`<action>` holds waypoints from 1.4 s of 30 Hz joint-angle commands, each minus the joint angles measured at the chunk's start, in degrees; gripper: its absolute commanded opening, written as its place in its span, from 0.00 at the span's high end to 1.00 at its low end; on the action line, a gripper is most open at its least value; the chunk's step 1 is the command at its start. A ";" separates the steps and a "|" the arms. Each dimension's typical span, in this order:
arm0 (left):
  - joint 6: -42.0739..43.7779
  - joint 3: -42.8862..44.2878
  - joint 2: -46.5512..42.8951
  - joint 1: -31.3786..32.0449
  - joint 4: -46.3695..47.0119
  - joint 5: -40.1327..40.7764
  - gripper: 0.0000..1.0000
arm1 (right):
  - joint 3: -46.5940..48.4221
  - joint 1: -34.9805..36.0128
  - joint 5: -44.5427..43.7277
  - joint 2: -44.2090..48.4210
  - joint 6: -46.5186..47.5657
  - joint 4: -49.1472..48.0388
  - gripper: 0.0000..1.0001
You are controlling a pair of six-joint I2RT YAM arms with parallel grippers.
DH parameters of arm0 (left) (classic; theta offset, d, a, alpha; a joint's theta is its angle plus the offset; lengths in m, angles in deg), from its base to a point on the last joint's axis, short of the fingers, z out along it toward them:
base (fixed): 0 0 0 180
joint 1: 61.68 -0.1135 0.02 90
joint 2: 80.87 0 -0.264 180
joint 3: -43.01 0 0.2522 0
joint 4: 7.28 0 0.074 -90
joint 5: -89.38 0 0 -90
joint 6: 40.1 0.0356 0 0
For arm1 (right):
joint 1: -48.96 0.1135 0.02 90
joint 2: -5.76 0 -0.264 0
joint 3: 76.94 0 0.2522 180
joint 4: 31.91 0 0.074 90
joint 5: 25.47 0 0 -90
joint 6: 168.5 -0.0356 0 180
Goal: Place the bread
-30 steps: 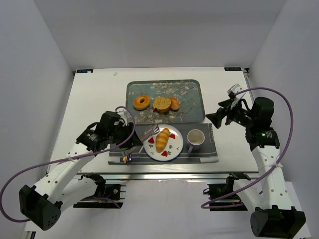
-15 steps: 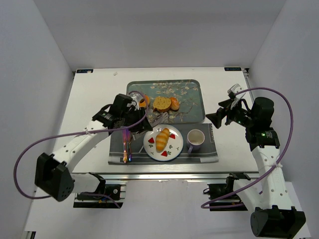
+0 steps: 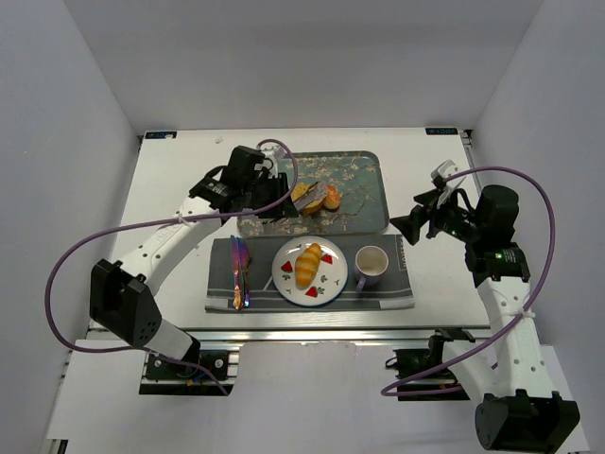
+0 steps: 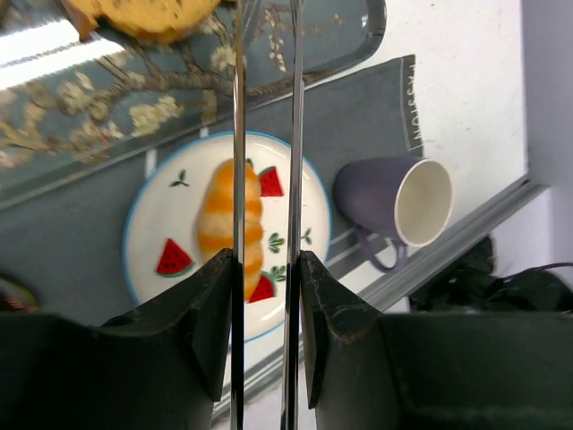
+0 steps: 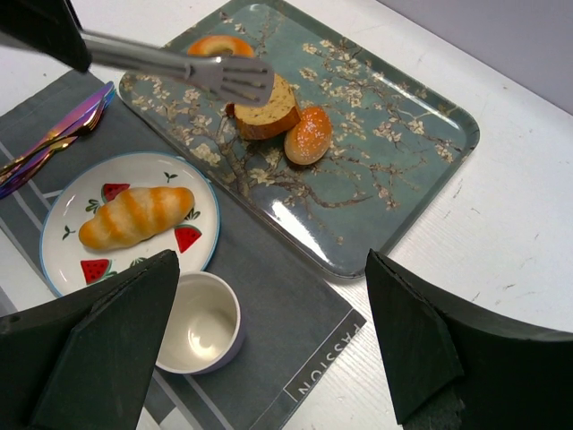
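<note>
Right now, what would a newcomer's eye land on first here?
The left gripper holding tongs out over the tray, their tips by the bread slice. Then the striped roll on the watermelon plate on the mat nearer the arms, a purple mug to its right.

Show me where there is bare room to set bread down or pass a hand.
Free: the tray's right half, between the bun and its right rim; the placemat strip right of the mug; the table left of the tray. Crowded: the tray's left, where tongs hang over the slice, and the plate, filled by a roll.
</note>
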State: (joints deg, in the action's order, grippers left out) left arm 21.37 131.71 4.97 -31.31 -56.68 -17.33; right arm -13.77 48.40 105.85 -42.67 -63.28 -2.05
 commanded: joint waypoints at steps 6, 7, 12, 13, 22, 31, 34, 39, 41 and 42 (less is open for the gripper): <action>16.39 6.89 0.11 2.32 -8.57 7.39 0.56 | -1.16 0.29 1.22 0.17 -1.07 -2.83 0.11; 17.10 7.24 1.16 2.85 -8.48 9.13 0.55 | -1.24 0.29 1.22 0.09 -1.07 -2.91 0.11; 19.83 11.36 5.64 6.19 -9.18 14.42 0.54 | -0.80 0.29 1.13 0.00 -0.46 -2.56 0.11; 20.27 12.07 6.43 6.63 -9.36 15.29 0.54 | -0.72 0.29 1.13 0.00 -0.46 -2.39 0.11; 22.03 17.26 12.07 11.37 -12.70 28.74 0.51 | -0.98 0.29 0.87 0.26 -0.28 -1.68 0.11; 22.47 16.56 14.53 15.68 -12.62 35.51 0.52 | -1.07 0.29 1.31 0.17 -0.46 -2.04 0.11; 22.47 15.33 14.88 16.56 -11.39 35.60 0.52 | -1.07 0.29 1.48 0.26 -0.46 -2.04 0.11; 22.38 15.06 16.02 18.14 -11.65 39.64 0.53 | -0.98 0.29 1.48 0.35 -0.37 -1.86 0.10; 22.47 14.89 16.28 19.02 -11.56 42.36 0.54 | -0.98 0.29 1.57 0.44 -0.28 -1.86 0.11; 22.47 14.80 16.29 19.29 -11.73 43.24 0.54 | -0.89 0.29 1.66 0.44 -0.37 -1.86 0.11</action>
State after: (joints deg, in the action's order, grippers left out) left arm 43.49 146.40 22.15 -13.08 -69.01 20.44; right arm -14.38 48.40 106.31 -42.71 -63.50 -2.31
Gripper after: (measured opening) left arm 0.468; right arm 0.895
